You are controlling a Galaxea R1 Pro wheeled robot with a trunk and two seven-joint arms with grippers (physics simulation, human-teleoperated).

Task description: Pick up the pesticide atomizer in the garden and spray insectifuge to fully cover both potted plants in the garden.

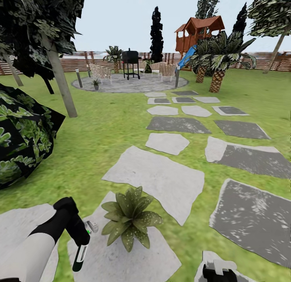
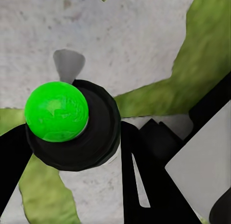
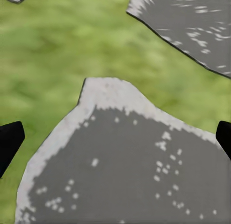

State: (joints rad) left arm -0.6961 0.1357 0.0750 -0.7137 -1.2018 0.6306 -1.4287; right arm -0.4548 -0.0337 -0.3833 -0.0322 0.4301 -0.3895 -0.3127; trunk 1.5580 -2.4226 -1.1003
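The left gripper (image 1: 83, 237) is closed on the pesticide atomizer (image 1: 80, 255), a dark bottle whose long axis hangs near vertical, showing a green spot (image 2: 56, 111) in the left wrist view. 1 potted plant (image 1: 129, 219) stands on a stepping stone (image 1: 121, 262) just beside it, to the robot's right. The right gripper (image 1: 218, 272) hangs spread and empty over another stone (image 3: 130, 171). The left arm is judged nearer.

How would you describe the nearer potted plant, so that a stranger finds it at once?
Follow the stepping-stone path from the round paved patch toward the camera. On the nearest pale stone sits the potted plant, beside the left tool. Unlike the dark shrub, it is a low rosette of white-speckled leaves.
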